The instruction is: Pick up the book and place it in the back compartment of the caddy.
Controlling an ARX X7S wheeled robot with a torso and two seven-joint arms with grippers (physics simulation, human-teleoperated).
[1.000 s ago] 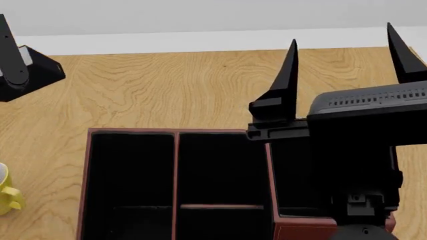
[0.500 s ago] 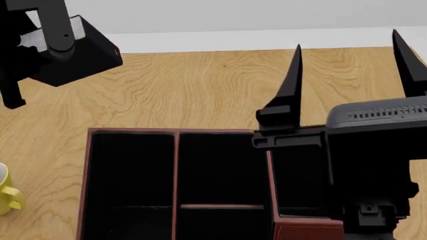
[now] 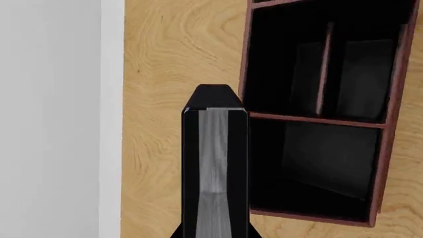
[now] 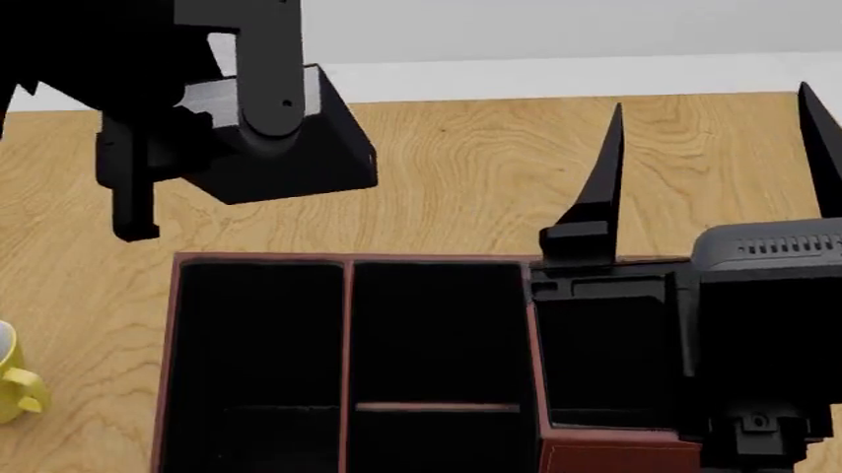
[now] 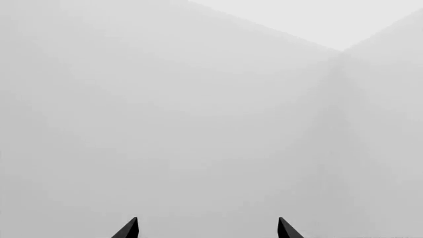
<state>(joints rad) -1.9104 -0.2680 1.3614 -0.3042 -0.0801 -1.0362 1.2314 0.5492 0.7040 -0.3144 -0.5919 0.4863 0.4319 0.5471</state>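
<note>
The left gripper (image 4: 132, 212) hangs above the table (image 4: 460, 177), just behind the back left corner of the caddy (image 4: 347, 325). It pinches the book (image 3: 215, 168), which the left wrist view shows end-on: black covers on both sides, a pale grey page edge between them. The book is in the air, beside the caddy's outer wall and over bare wood, not over any section. In the head view the book shows as a dark block with a pale page edge; both fingers show, pointing down.

Against the head view half a second ago, the left arm has moved right and toward the caddy; the book, then at the upper left corner, now sits near the caddy's back rim. A second ago only its tip showed at the left edge. The right gripper (image 4: 717, 138) has shifted slightly right and lower in the view.

The right gripper is spread: its two pointed fingers (image 4: 608, 168) stand upright and well apart, above the caddy's right side. The right wrist view shows only the two tips against a grey wall.

The right arm's housing covers part of the caddy's right section and its front right corner. The back sections at left and centre show black and are open to view. A yellow mug (image 4: 16, 379) stands on the table left of the caddy, apart from it.
</note>
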